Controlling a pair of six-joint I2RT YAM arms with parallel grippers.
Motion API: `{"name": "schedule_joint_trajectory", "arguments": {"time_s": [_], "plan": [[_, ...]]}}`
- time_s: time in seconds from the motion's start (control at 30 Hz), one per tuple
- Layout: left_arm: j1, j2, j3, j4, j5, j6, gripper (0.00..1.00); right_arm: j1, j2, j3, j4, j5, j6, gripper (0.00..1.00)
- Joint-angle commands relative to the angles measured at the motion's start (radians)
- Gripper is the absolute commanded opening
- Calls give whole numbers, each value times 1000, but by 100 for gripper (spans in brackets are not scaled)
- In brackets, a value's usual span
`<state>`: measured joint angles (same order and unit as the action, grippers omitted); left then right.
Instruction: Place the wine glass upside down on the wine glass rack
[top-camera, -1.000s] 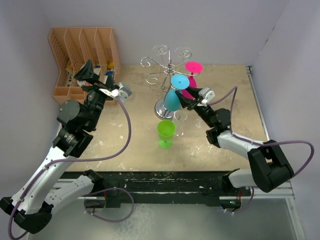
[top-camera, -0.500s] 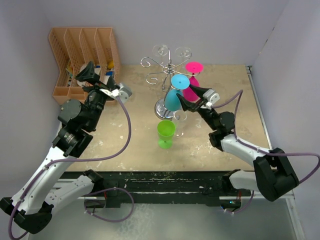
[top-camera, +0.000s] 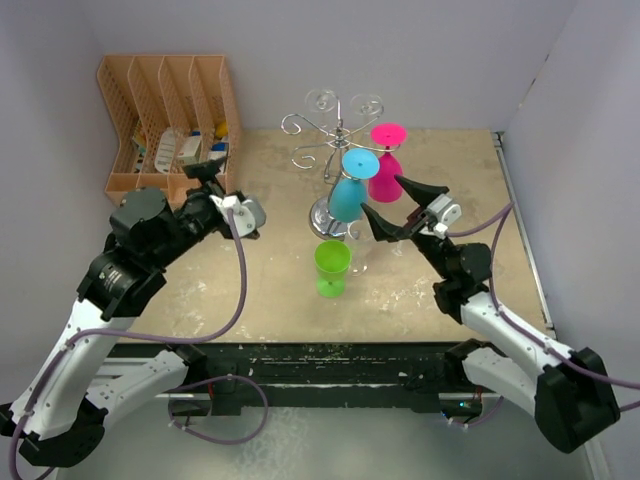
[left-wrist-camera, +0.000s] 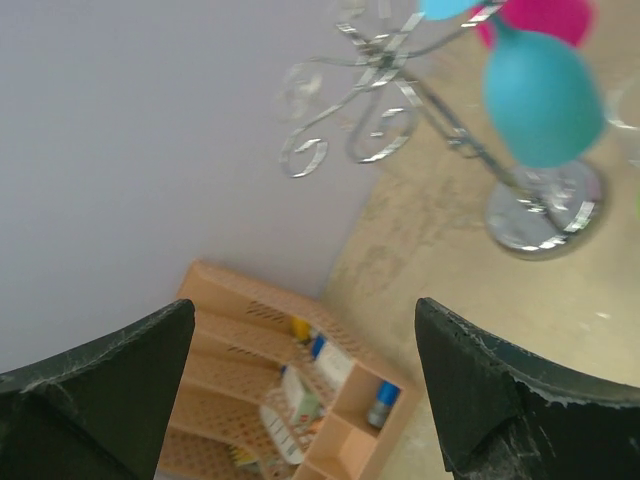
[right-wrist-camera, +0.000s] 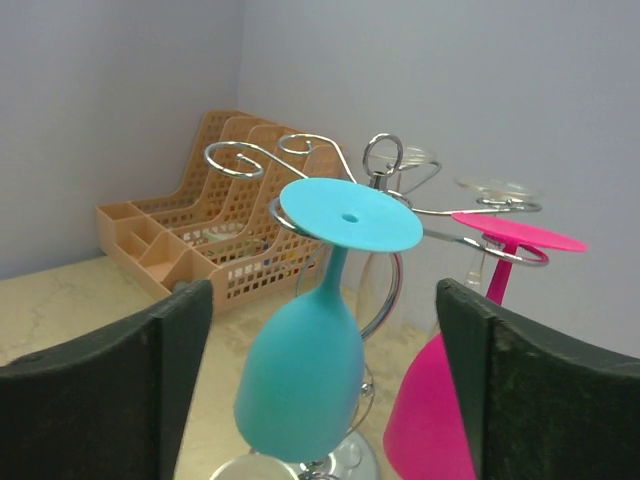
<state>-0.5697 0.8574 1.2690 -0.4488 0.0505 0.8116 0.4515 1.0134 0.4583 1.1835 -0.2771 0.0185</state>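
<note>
Right gripper (top-camera: 382, 196) withdrawn, open and empty, like left gripper (left-wrist-camera: 302, 330)
Blue glass (top-camera: 345, 198) hangs inverted on rack (top-camera: 335, 128) beyond fingers (right-wrist-camera: 100, 390); green glass (top-camera: 331, 265) remains

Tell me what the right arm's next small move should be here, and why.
Probably lower the right gripper, jaws open, toward the green glass, which stands upright on the table; the blue glass and the pink glass hang upside down on the rack.
</note>
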Motion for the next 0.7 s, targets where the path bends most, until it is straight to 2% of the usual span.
{"name": "schedule_joint_trajectory", "arguments": {"time_s": [0.0, 0.13, 0.23, 0.4, 0.47, 0.53, 0.6, 0.67], "plan": [[5, 1, 26, -248, 292, -65, 98, 0, -129, -27, -99, 19, 22, 99], [3, -5, -16, -281, 348, -100, 100, 0, -265, -38, -272, 52, 72, 100], [0, -7, -41, -284, 351, -108, 100, 0, -336, -17, -442, 90, 177, 100], [-9, -26, -81, -263, 328, -122, 100, -1, -331, 128, -825, 31, 274, 100], [-12, -45, -106, -232, 290, -127, 100, -2, -345, 146, -914, 115, 418, 100], [-17, -67, -136, -198, 251, -124, 100, -2, -376, 136, -909, 26, 418, 100], [-20, -83, -167, -165, 203, -128, 100, -2, -391, 154, -957, 89, 455, 99], [-21, -99, -185, -143, 177, -132, 100, -2, -337, 236, -1115, 190, 427, 89]]}}
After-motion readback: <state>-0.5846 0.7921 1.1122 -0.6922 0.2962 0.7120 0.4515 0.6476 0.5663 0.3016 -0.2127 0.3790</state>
